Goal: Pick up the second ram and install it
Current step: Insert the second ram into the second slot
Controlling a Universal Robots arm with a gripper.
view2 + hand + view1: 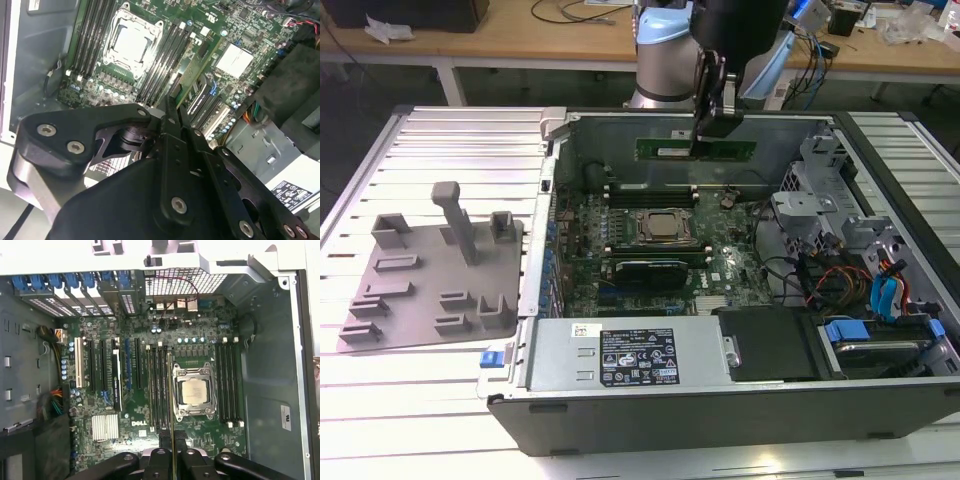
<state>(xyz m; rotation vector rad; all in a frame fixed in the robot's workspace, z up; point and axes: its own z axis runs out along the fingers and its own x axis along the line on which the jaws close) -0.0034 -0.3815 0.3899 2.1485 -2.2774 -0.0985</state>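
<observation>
While held over the open case (552,250), ram (665,150) hangs in the pincer (705,140);
pincer narrow, clamped on ram's top edge; ram upright, edge-on (172,395) above slots (159,390) beside CPU socket (194,392).

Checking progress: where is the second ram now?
Clamped in the end effector, the second ram hangs over the memory slots beside the CPU socket, near the case's far wall in the exterior view.

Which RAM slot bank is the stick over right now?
The stick lines up with the bank between CPU and expansion slots, not the far bank by the case wall.
</observation>
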